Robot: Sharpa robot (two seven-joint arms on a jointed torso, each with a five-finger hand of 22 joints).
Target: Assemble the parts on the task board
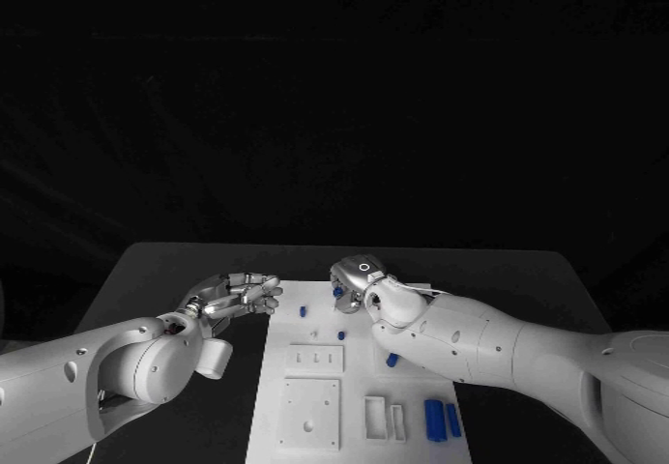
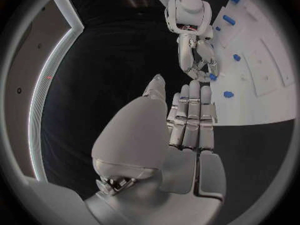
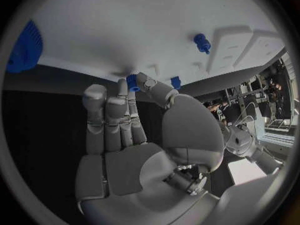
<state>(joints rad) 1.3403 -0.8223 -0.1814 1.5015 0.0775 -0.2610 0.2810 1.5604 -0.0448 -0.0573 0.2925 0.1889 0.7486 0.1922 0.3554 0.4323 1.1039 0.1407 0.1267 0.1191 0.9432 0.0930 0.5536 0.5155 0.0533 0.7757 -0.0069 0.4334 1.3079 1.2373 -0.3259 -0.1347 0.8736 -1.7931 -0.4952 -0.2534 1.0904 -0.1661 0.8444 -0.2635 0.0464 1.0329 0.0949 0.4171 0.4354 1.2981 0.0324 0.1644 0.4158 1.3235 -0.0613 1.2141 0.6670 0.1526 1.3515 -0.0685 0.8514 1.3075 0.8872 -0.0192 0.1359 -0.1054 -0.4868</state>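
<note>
Right hand at far edge of white board, pinching a small blue part between thumb and fingertip. Left hand just off board's left edge, fingers straight and together, grasping nothing. More blue pieces on board: one peg near far edge, two more mid-board, two long bars near front. Risks, as judged: thin pinch, so part could twist or slip and roll onto black table; crooked entry into socket could jam. Hands near each other; careless reach could knock pinched part.
</note>
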